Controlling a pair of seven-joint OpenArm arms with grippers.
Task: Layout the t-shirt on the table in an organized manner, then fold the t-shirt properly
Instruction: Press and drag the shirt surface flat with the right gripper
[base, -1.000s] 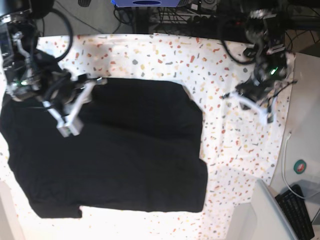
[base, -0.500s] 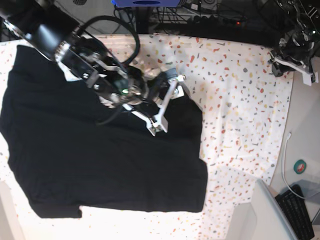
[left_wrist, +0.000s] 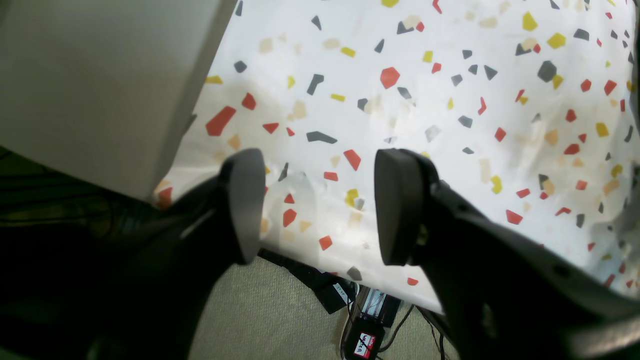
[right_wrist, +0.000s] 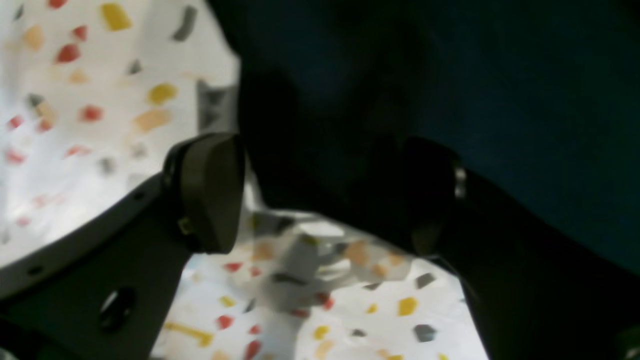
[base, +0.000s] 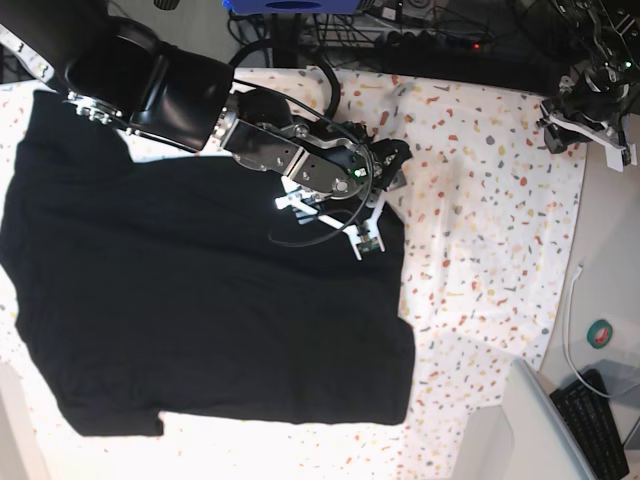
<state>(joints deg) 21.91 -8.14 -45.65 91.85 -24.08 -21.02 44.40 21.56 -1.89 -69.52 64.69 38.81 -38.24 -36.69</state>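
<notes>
Speckled white cloth covers the table, and cables and dark gear crowd the floor past its far edge. I have the t-shirt spread flat over most of the near side, though its outline is uneven and a corner pokes out along the bottom hem.

My right gripper hangs with its jaws apart and the shirt's edge between them. Black cloth fills the space ahead of and above its fingers; one pad sits over bare table, just beside the shirt's edge, while the other is lost against the dark fabric. The base view puts this gripper at the shirt's upper corner, on the side facing the bare cloth.

My left gripper is released too — only table shows between its pads. It hovers at the table's far corner, well apart from the shirt, with the edge and a tangle of wires just below it.

My worries from here:
- The right wrist picture is blurred and black on black, so I cannot tell how deep the edge lies between the jaws. Closing now may pinch two layers, or snag the tablecloth with the shirt.
- A pull from one corner alone would likely drag the whole shirt askew, not flatten it.
- The left arm sits near the table's edge — a low sweep inward could catch and ruck up the cloth.
</notes>
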